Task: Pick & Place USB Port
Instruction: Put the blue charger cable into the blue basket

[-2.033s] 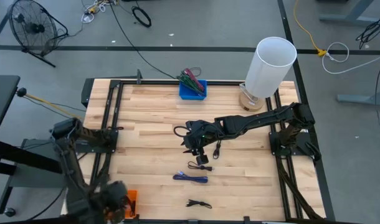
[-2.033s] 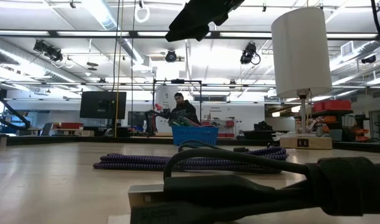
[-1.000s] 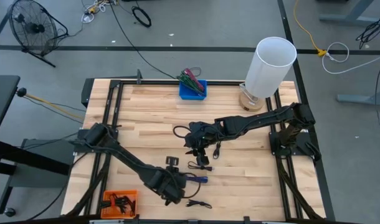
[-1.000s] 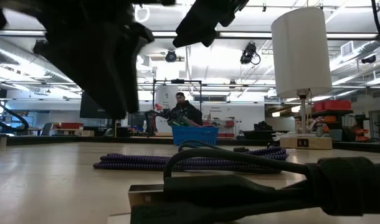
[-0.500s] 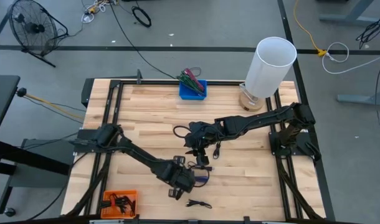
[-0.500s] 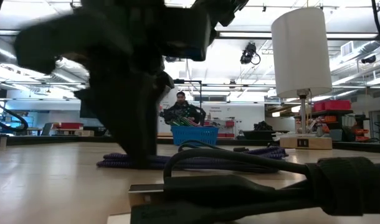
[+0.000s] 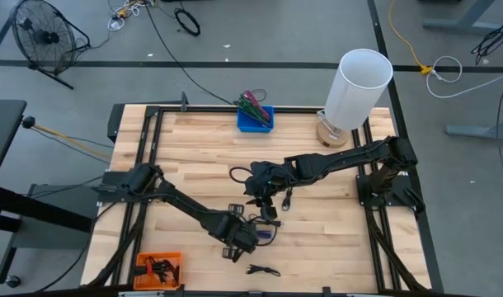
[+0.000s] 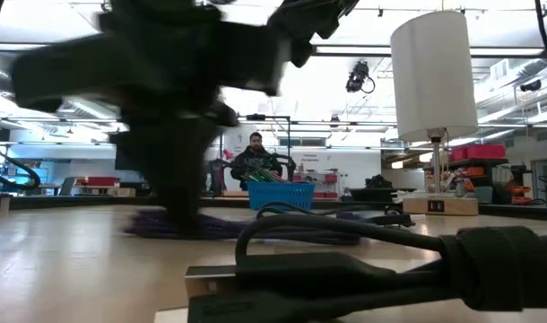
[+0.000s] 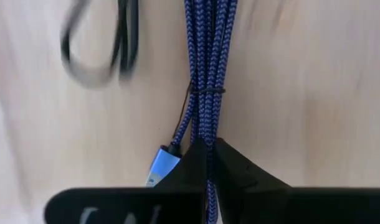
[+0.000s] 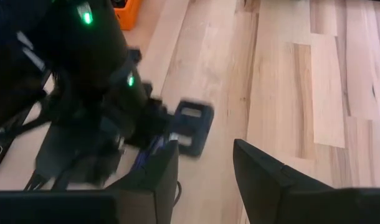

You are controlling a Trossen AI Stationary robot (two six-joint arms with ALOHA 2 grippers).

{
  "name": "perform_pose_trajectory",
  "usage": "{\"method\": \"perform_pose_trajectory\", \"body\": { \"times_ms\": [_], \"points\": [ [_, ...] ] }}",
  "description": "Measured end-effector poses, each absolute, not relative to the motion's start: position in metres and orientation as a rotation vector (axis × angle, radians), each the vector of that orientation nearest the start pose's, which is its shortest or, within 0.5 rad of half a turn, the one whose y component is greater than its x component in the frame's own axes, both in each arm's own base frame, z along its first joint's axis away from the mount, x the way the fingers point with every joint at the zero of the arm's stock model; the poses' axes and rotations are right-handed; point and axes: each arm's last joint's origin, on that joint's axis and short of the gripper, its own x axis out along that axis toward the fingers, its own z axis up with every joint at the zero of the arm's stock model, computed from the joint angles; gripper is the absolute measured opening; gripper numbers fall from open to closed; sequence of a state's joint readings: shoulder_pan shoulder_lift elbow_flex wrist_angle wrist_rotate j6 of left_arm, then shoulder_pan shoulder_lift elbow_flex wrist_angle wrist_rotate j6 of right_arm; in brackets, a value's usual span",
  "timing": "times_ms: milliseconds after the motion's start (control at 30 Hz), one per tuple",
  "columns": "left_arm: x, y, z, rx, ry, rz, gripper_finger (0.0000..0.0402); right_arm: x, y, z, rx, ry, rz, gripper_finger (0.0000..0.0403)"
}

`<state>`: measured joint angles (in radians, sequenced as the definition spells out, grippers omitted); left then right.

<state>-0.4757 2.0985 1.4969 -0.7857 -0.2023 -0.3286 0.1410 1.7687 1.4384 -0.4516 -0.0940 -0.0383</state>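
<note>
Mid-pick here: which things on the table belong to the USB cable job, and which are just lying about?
In the job:
- blue braided USB cable, clamped in the left hand
- black cables near the right hand, which is open
- blue bin and orange bin, both holding cables

Lying about:
- white lamp
- floor fan

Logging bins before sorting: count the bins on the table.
2: a blue bin at the far edge, holding cables, and an orange bin at the near left corner. None seems hidden.
</note>
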Motion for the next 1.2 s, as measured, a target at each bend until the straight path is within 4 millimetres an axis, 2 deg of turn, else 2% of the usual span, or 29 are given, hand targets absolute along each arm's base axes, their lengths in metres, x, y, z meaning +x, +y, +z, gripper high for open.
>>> {"method": "perform_pose_trajectory", "body": {
  "times_ms": [100,267,467,667,800,933,1200],
  "points": [
    [0.349,-0.184,0.158,0.215,1.368,0.032,0.001,0.387,0.058,0.272,-0.055,0.78,0.238,0.0154],
    [0.32,-0.187,0.192,0.253,1.384,0.158,0.001,0.387,0.058,0.271,-0.055,0.785,0.238,0.0154],
    [0.272,-0.191,0.251,0.226,1.284,0.258,0.001,0.387,0.058,0.271,-0.05,0.786,0.239,0.0154],
    [0.225,-0.184,0.318,0.212,0.91,0.354,0.001,0.39,0.058,0.274,-0.049,0.746,0.239,0.0154],
    [0.201,-0.177,0.35,0.245,0.668,0.398,0.001,0.394,0.059,0.278,-0.048,0.682,0.24,0.0154],
    [0.188,-0.165,0.368,0.263,0.532,0.452,0.001,0.399,0.059,0.291,-0.05,0.549,0.239,0.0154],
    [0.184,-0.153,0.381,0.296,0.412,0.544,0.001,0.395,0.059,0.349,-0.108,0.128,0.242,0.0154]
  ]
}}
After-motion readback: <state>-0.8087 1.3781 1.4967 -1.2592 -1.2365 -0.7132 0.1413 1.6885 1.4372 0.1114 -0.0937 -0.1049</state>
